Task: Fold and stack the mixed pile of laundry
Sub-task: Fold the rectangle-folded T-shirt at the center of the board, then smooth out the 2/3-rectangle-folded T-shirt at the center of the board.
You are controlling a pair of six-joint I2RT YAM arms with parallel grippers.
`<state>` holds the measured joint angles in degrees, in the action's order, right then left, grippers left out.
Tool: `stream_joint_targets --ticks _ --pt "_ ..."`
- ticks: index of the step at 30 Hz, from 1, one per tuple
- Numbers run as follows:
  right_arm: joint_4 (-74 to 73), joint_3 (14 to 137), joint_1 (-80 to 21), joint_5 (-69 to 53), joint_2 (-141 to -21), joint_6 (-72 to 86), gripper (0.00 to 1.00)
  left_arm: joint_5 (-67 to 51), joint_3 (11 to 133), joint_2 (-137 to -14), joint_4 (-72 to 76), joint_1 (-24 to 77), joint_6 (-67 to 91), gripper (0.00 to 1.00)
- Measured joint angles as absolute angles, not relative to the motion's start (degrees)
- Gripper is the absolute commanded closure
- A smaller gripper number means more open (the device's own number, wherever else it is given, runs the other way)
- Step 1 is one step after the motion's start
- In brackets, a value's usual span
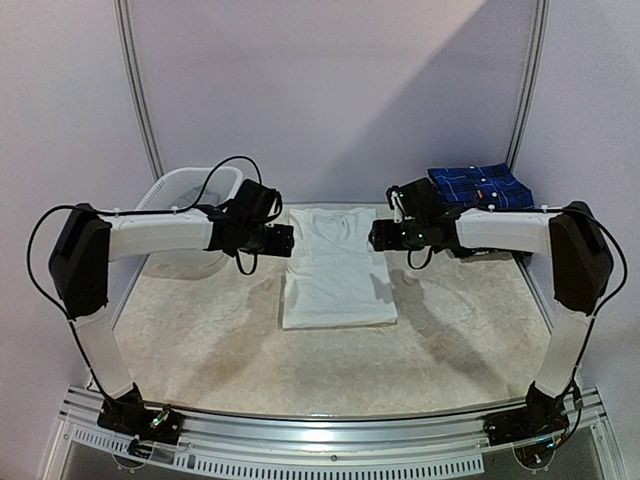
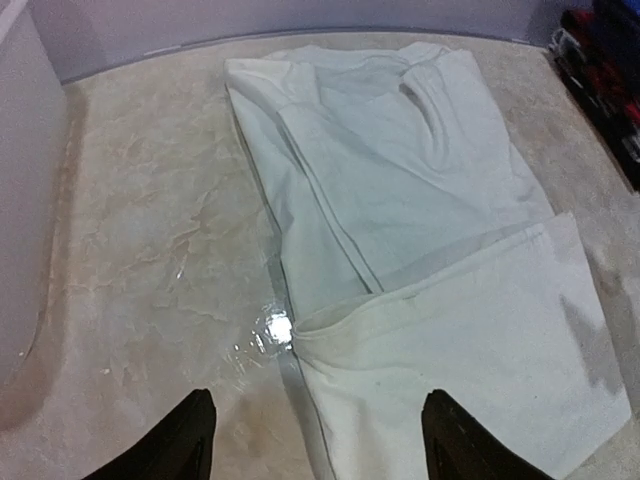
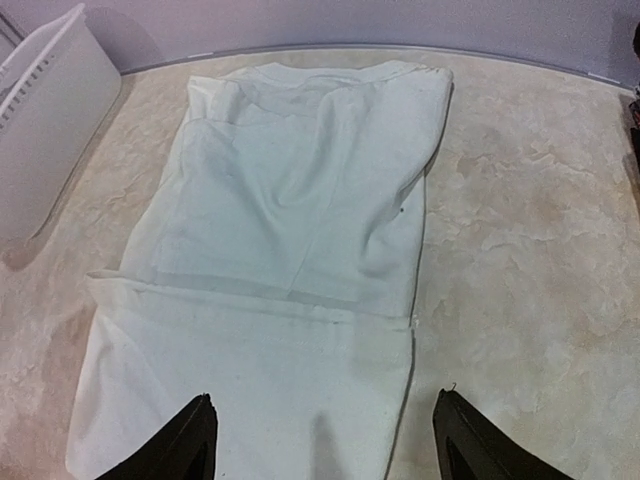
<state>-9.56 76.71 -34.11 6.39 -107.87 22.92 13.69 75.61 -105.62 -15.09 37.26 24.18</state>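
A plain white shirt point(image 1: 335, 275) lies flat in the middle of the table, sides folded in and its lower part folded up over the body. A folded dark blue plaid shirt point(image 1: 480, 185) rests at the back right. My left gripper point(image 1: 285, 240) hovers open at the shirt's left edge. In the left wrist view the fingers point(image 2: 190, 440) straddle that edge of the white shirt point(image 2: 400, 200) with nothing between them. My right gripper point(image 1: 378, 236) hangs open over the right edge. Its wrist view shows the white shirt point(image 3: 300, 200) below the spread gripper point(image 3: 325, 440).
A white slotted plastic basket point(image 1: 185, 195) stands at the back left, beside the left arm; its wall shows as the basket point(image 2: 25, 200) and the basket point(image 3: 45, 110) in the wrist views. The marbled table point(image 1: 450, 330) ends at a flat rear wall.
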Motion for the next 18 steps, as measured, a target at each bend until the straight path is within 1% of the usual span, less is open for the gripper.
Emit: stream_joint_targets --ticks 4,8,13,18 --pt "-8.3 73.4 -35.2 0.5 -105.5 22.5 0.34 11.8 72.3 -103.3 -13.1 39.0 23.7 0.43" --pt "-7.6 72.6 -37.8 -4.8 -107.4 22.0 0.42 9.1 70.6 -104.6 -12.4 41.8 23.7 0.47" --pt "-6.2 73.9 -39.8 -10.4 -112.6 22.2 0.44 6.0 69.4 -106.7 -10.6 43.2 23.7 0.47" --pt "-6.4 77.7 -39.6 -12.4 -118.6 22.2 0.44 4.7 69.7 -109.6 -8.5 43.1 22.4 0.52"
